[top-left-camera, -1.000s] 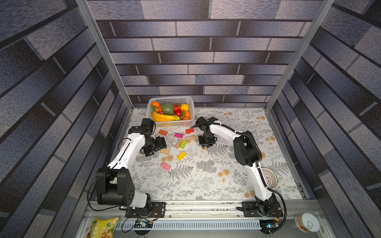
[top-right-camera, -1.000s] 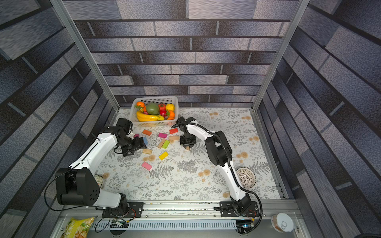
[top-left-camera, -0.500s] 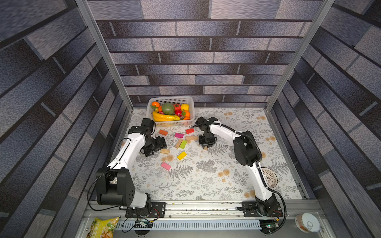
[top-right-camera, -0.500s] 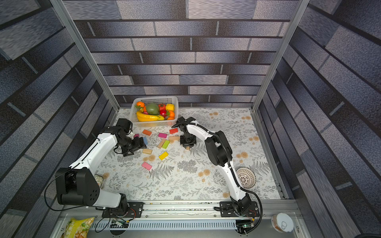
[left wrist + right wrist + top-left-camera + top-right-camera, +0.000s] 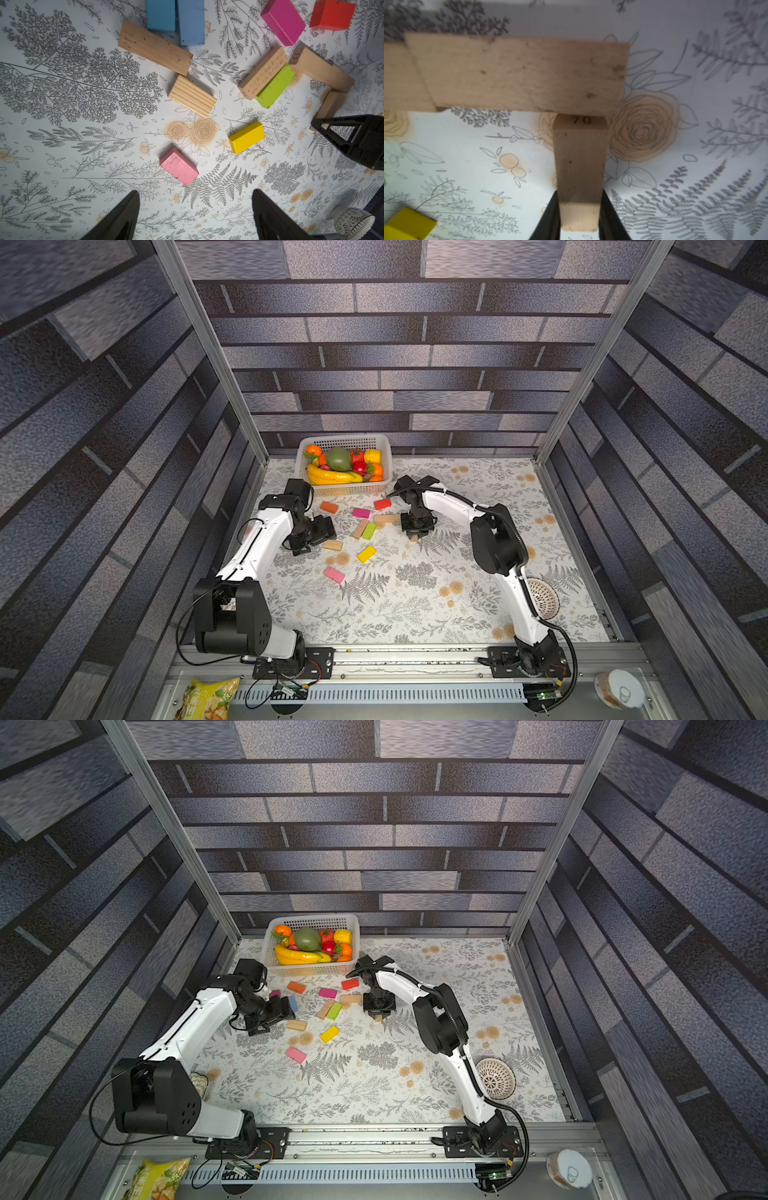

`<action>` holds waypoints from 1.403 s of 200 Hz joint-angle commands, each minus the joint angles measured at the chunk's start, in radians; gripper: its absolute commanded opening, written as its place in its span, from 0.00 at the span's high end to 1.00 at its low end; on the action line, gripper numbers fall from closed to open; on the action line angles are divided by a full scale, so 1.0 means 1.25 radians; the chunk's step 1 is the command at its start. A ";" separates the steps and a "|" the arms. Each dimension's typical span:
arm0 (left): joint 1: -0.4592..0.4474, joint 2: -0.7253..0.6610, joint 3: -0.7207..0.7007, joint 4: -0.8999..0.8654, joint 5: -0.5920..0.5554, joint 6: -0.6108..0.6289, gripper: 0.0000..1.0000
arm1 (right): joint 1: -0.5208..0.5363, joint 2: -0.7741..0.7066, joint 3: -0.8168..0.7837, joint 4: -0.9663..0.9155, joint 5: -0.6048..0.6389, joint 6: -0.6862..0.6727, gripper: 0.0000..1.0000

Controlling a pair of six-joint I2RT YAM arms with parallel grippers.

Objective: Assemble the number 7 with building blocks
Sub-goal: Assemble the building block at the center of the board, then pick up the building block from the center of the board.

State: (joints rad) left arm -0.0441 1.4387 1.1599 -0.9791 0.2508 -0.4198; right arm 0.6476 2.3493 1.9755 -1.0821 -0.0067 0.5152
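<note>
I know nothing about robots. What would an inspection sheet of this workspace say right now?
Surface: floral cloth, flat.
Job's things: yellow block, pink block and others loose; tan block meets tan bar near its end.
Clutter: fruit basket, patterned bowl, snack bag, can.
Grippers: left tool open, empty; right tool shut on tan block.
Cables: black cable at right base, loop at left base.
Surroundings: brick-patterned walls, metal frame.
</note>
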 commanded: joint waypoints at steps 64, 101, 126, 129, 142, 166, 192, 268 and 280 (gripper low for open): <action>0.015 -0.011 0.000 -0.010 -0.011 0.018 0.13 | -0.008 0.051 0.027 -0.023 0.019 -0.002 0.71; 0.017 -0.008 0.001 -0.010 -0.009 0.022 0.13 | -0.008 0.055 0.033 -0.028 0.021 -0.002 0.69; 0.019 -0.010 -0.002 -0.008 -0.007 0.024 0.13 | -0.008 0.052 0.036 -0.027 0.026 -0.002 0.59; 0.019 -0.009 -0.003 -0.008 -0.007 0.024 0.13 | -0.008 0.051 0.036 -0.026 0.027 -0.002 0.58; 0.020 -0.010 -0.003 -0.008 -0.006 0.024 0.13 | -0.008 0.047 0.037 -0.025 0.031 -0.002 0.52; 0.022 -0.012 -0.003 -0.007 -0.006 0.026 0.12 | -0.008 0.025 0.038 -0.022 0.035 0.001 0.43; 0.022 -0.018 -0.006 -0.004 -0.006 0.025 0.12 | -0.006 -0.026 0.046 -0.020 0.034 0.009 0.32; 0.023 -0.033 -0.018 0.009 -0.012 0.003 0.10 | -0.019 -0.350 -0.098 0.020 -0.036 0.102 0.31; 0.023 -0.037 -0.028 0.016 -0.007 -0.004 0.10 | -0.030 -0.403 -0.211 0.097 -0.129 0.152 0.33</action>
State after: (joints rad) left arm -0.0242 1.4235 1.1553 -0.9672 0.2508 -0.4164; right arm 0.6373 1.9293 1.8973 -1.0386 -0.0090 0.5900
